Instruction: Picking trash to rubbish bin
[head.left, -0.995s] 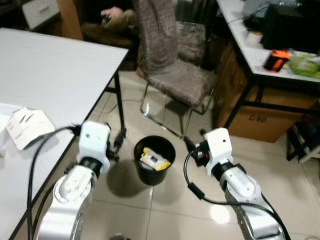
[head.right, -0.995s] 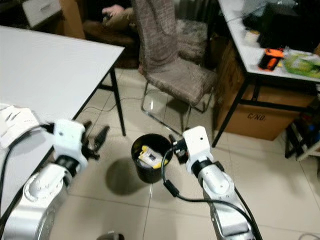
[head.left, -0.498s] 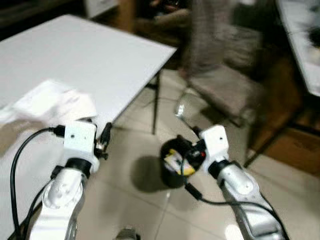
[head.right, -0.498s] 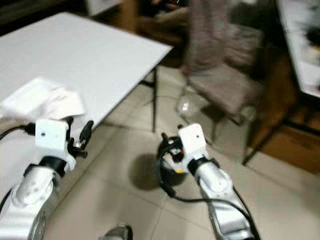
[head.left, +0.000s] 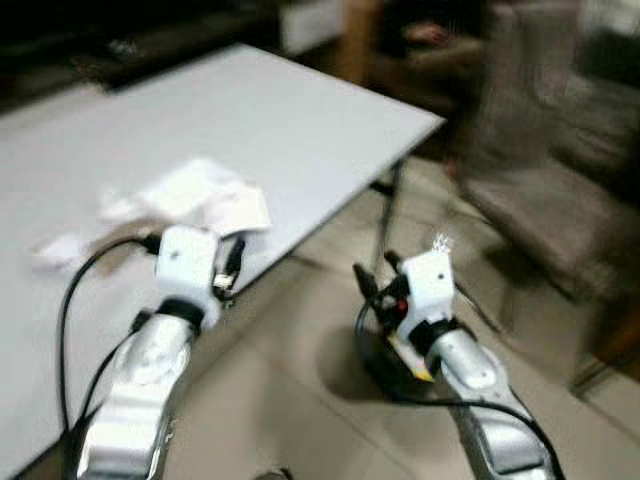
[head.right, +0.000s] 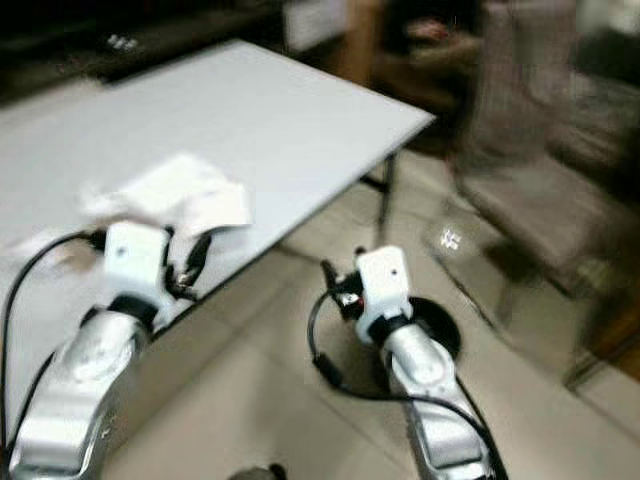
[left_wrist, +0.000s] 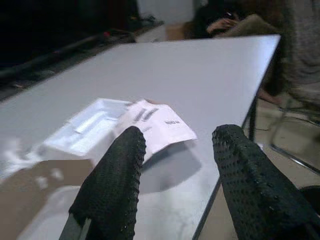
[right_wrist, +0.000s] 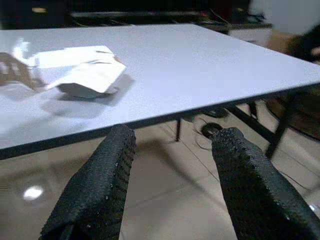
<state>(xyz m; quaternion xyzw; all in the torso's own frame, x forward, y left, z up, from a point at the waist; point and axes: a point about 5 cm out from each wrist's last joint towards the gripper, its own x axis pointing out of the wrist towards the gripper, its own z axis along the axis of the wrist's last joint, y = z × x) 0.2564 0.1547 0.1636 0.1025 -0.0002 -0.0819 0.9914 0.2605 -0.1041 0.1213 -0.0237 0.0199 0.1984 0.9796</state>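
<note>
Both arms forward, left hand (left_wrist: 175, 175) and right hand (right_wrist: 172, 180) seemingly empty, fingers apart.

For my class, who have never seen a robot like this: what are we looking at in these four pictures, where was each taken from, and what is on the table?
This is a humanoid robot with two silver arms, each ending in a gripper of two black fingers. Two pictures come from cameras in its head, looking down: the left gripper is at the edge of a white table, and the right gripper is over the tiled floor, above a black rubbish bin. They are blurred.

The other two come from cameras on the wrists, looking along the fingers. Both grippers are open and hold nothing.

On the table lies crumpled white paper trash, beside a white tray. A chair stands behind.
</note>
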